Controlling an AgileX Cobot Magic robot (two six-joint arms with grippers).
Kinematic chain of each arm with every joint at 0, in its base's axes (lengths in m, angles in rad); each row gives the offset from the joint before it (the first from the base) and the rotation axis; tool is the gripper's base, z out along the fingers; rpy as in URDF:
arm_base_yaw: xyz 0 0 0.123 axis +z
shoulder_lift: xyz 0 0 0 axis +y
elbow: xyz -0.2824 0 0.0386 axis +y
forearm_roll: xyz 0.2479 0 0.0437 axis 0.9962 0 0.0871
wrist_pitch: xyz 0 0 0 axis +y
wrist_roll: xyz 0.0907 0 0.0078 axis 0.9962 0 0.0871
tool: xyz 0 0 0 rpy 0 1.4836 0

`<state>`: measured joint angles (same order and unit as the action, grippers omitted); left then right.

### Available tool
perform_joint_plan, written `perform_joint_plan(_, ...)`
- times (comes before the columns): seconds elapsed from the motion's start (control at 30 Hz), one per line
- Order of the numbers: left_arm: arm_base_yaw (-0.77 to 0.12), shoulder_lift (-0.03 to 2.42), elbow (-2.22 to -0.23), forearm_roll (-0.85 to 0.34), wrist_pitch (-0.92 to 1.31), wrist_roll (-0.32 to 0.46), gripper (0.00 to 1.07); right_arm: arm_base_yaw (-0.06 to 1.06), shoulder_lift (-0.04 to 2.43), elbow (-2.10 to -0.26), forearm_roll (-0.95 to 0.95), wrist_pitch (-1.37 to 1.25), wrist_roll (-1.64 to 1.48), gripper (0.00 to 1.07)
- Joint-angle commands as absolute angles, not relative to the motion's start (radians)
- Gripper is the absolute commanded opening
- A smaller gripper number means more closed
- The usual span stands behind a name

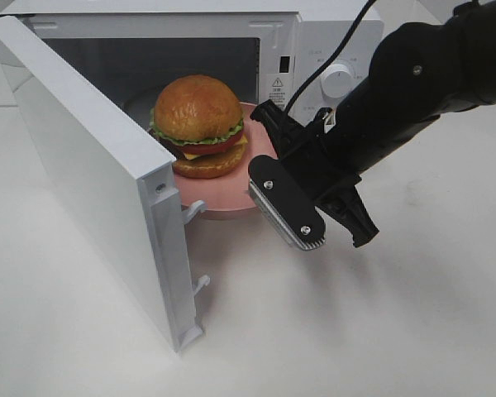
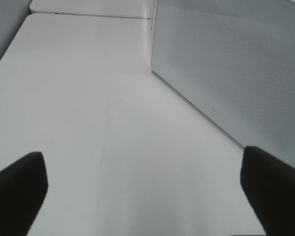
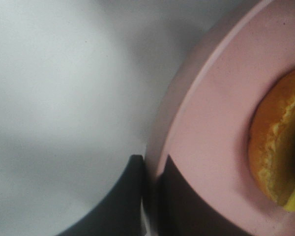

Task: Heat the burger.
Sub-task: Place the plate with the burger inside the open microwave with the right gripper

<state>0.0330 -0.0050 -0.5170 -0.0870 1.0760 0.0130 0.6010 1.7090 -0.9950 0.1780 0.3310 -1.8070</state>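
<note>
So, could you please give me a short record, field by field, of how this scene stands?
Burger: tall burger with golden-brown bun, upright on round pink plate
Plate position: at the mouth of the white microwave
Door: swung open
Right pincer: shut on plate rim
Left pincer: open, empty, above white table
</note>
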Motion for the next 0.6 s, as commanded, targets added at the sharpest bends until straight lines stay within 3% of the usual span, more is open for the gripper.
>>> perform_joint_plan(0.03,0.027,-0.005,-0.517,-0.09,1.071,0.013,1.02,0.603,1.72,-1.041,0.183,0.308,-1.785,0.0)
perform_joint_plan(0.6,0.027,-0.005,-0.517,-0.09,1.071,0.013,1.02,0.603,1.876,-1.276,0.182,0.415,-1.758,0.0)
